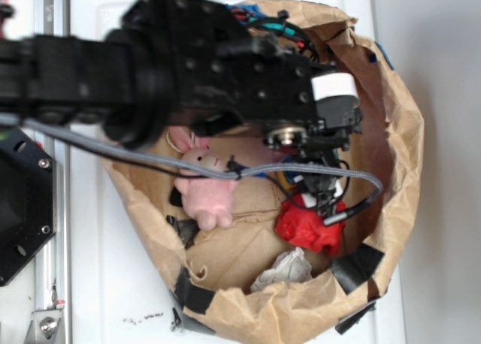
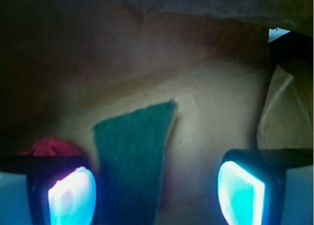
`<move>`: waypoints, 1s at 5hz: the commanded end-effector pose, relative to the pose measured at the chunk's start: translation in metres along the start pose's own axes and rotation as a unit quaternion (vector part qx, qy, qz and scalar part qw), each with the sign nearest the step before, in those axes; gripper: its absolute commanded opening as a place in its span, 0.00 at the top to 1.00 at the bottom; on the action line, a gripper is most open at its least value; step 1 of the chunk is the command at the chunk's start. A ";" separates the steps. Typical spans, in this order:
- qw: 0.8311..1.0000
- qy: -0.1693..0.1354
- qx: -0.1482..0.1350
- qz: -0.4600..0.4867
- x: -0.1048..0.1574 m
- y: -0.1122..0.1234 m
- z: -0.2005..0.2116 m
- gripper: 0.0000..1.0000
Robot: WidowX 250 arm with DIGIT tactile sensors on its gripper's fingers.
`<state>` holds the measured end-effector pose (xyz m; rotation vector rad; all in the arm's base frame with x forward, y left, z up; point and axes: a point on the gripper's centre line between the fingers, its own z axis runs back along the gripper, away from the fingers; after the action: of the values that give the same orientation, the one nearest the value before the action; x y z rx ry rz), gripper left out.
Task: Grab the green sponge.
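Two glowing blue fingers [image 2: 73, 195] are standing spread apart, gripping nothing, with the flat dark-green wedge sponge [image 2: 133, 156] lying between them on brown paper. A red wrinkly ball [image 2: 51, 147] is sitting just left; a pink plush bunny [image 1: 204, 186] is lying farther off.

green sponge [image 2: 133, 156] cut off at wrist view's bottom edge; hidden behind arm [image 1: 188, 66] in exterior view.
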<state>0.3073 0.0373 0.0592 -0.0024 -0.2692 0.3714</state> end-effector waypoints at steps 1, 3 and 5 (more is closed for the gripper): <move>1.000 -0.012 0.003 -0.009 0.015 -0.009 -0.022 0.00; 1.000 -0.012 0.005 -0.011 0.013 -0.009 -0.031 1.00; 1.000 -0.021 0.009 -0.014 0.010 -0.008 -0.028 1.00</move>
<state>0.3250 0.0320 0.0247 0.0307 -0.2824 0.3300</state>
